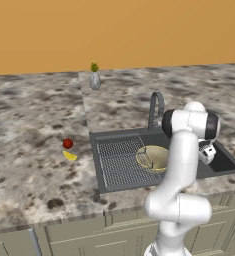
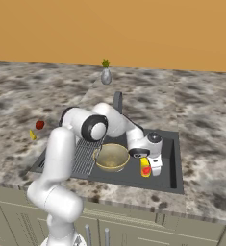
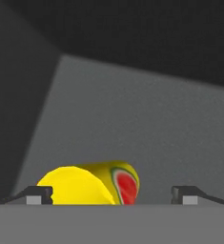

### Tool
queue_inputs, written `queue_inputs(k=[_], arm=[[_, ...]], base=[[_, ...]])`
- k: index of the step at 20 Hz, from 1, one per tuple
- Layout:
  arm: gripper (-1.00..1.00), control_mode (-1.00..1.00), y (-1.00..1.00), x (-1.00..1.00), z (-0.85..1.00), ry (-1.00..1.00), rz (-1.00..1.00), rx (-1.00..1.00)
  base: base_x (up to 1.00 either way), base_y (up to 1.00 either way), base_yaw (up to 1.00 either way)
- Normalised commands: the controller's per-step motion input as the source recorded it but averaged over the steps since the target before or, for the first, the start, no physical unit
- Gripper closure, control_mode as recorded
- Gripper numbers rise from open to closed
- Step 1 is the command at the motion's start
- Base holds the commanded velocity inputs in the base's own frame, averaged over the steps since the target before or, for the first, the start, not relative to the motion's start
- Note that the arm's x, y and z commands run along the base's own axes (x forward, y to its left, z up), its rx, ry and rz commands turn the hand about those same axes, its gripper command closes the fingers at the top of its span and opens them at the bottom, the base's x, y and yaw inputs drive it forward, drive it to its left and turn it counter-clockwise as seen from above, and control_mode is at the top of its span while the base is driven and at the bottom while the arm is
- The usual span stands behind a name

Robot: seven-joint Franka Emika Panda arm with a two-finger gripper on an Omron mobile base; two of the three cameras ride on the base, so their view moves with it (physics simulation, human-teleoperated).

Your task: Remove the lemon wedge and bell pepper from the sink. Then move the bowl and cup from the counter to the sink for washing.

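One dark sink [image 2: 174, 163] in speckled granite counter [image 1: 29, 175], orange wall [image 1: 114, 30] behind

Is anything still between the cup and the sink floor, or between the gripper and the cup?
Nothing visible. The cup already lies in the sink, right of the bowl. The gripper is open right at it, fingertips wide on either side in the hand view. The pepper and lemon wedge are out on the counter.
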Motion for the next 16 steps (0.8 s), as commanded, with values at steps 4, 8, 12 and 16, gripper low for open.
queue_inputs(k=[4, 8, 12, 16], arm=[[-1.0, -1.0, 0.0, -0.14, 0.26, -0.04, 0.0, 0.0], [-1.0, -1.0, 0.0, -0.14, 0.3, -0.02, 0.0, 0.0], [-1.0, -1.0, 0.02, -0.18, 0.33, -0.04, 0.04, 0.0], [-1.0, -1.0, 0.05, -0.17, 0.36, -0.04, 0.11, -0.01]], base=[[0.0, 0.0, 0.0], [0.0, 0.0, 0.0], [0.0, 0.0, 0.0], [0.0, 0.0, 0.0]])
